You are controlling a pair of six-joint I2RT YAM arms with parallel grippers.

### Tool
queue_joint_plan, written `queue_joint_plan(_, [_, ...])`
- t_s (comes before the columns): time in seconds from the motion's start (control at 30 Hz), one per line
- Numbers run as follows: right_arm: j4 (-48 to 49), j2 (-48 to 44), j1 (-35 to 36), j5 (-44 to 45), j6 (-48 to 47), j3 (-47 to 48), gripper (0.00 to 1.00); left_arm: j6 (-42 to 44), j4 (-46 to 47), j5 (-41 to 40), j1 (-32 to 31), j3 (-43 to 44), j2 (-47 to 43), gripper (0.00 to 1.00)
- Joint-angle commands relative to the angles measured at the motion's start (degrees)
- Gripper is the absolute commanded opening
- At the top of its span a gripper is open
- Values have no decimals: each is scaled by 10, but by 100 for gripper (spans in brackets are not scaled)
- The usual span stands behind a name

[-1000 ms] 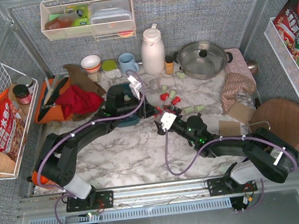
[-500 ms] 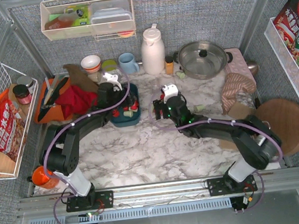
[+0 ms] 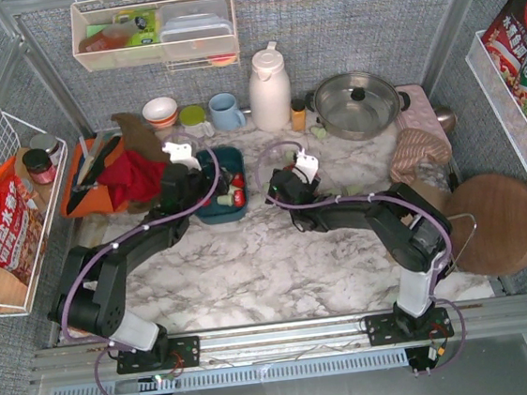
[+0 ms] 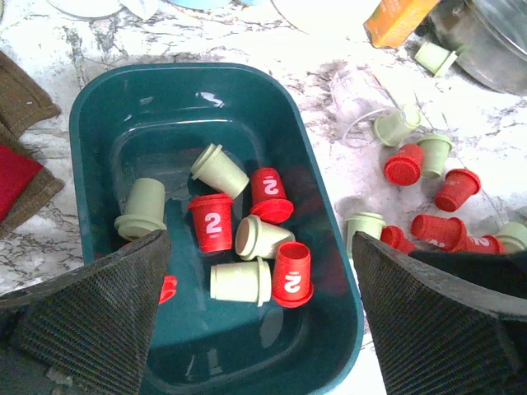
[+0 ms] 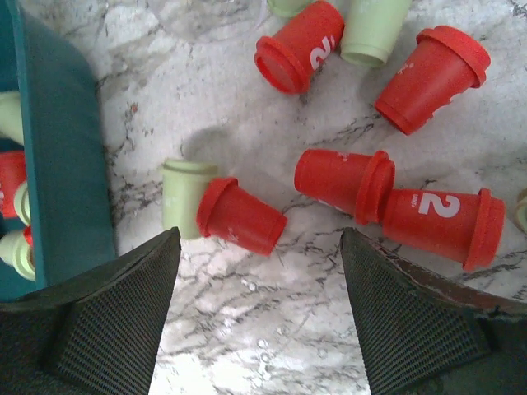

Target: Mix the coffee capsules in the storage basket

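Left gripper (image 4: 258, 239) jaws wide apart, empty, hanging over the storage basket (image 4: 90, 115). Basket sits left of centre on the marble table (image 3: 252, 265), long axis running away from the bases. Coffee capsules (image 4: 247, 239) inside lie on their sides, red and green, pointing all ways. Right gripper (image 5: 259, 239) apart too, empty, above loose capsules (image 5: 346, 181) just right of the basket. Left arm (image 3: 128, 249) reaches forward; right arm (image 3: 378, 209) is folded, forearm pointing left.

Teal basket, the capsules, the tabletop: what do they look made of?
The storage basket: moulded plastic, glossy; bright highlights on its smooth rounded walls.
The coffee capsules: likely plastic, satin red or mint; uniform moulded rims, white 2 printed on red ones.
The tabletop: marble pattern, grey veins on white; real stone or printed laminate, cannot tell.
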Motion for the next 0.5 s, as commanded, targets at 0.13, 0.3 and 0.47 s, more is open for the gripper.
queue_joint_plan(0.13, [-26, 50, 1, 60, 54, 64, 82, -7, 25, 12, 1, -15, -24, 99])
queue_joint_plan(0.3, [-66, 62, 2, 67, 79, 79, 76, -5, 20, 23, 0, -11, -24, 99])
queue_joint_plan(0.47, [-88, 74, 2, 69, 94, 95, 71, -7, 23, 27, 1, -15, -24, 99])
